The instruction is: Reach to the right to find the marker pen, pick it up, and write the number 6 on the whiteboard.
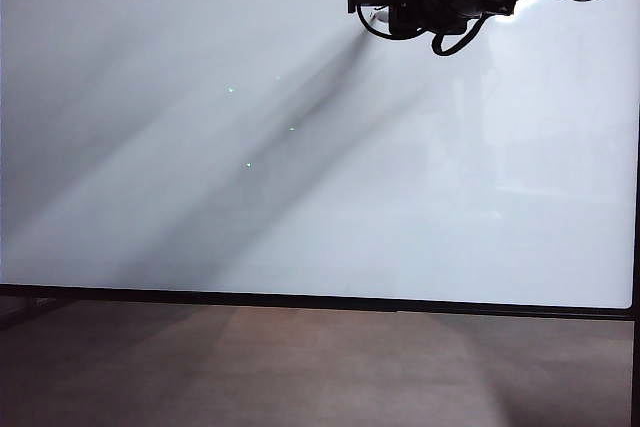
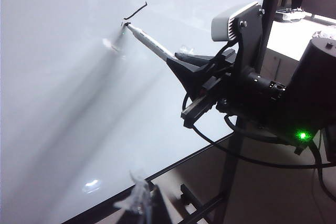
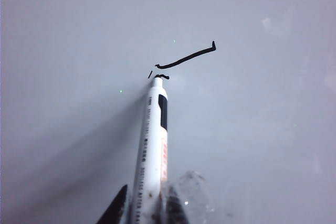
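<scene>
Gripped between the nearly closed jaws of the right gripper (image 3: 149,211), the marker pen (image 3: 152,140) touches the whiteboard (image 3: 63,35) near its upper edge beside the half-drawn number 6 (image 3: 184,59), so a slipping tip may skew the strokes, and the left gripper is out of the exterior view.

Dim, greyish light throughout. Long soft shadows slant across the glossy whiteboard (image 1: 300,197), with tiny green glints. In the exterior view the arm is a black silhouette against glare. The right wrist view is sharp; near parts blur.

Brown floor (image 1: 320,367) (dim, shadowed), black metal stand legs (image 2: 228,182), pale table (image 2: 286,35) beyond
</scene>
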### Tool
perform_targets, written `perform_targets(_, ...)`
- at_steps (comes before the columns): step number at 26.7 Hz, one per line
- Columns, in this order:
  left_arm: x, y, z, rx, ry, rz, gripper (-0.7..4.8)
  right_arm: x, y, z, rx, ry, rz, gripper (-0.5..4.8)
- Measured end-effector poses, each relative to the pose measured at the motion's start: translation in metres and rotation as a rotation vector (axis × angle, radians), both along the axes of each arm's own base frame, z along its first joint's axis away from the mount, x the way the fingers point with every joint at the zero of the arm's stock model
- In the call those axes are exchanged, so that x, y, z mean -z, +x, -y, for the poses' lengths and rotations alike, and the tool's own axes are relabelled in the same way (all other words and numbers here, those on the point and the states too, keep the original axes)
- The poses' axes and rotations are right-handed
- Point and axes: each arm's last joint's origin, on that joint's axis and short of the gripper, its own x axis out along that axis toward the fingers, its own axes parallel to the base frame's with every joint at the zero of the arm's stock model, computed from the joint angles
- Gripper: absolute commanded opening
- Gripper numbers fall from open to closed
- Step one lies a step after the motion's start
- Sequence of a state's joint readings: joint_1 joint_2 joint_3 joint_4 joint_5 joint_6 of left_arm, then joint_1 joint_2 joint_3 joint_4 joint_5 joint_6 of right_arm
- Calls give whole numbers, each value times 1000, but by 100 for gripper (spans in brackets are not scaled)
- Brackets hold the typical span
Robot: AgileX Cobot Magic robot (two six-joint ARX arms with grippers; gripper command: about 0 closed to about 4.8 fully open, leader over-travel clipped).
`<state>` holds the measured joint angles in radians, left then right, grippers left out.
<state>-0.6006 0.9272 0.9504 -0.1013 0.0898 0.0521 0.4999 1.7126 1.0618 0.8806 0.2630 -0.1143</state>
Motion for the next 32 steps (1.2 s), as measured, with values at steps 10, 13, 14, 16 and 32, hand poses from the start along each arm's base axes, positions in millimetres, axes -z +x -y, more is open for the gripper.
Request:
perform_targets(10,0,0,0,0,0,0,-7,0,3,6,-16,-10,6,-1)
perform_targets(13,0,0,0,0,0,0,-7,-3,4,5,-16,-12,20,-1)
perform_targets(14,0,0,0,0,0,0,-7,-4,4,5,-16,-9,27,-1)
perform_targets(16,0,0,0,0,0,0,-7,-5,3,6,-15,-7,33,-1)
perform_targets(32,0,0,0,0,0,1,-7,2,5,5,-20,-31,-42,-1)
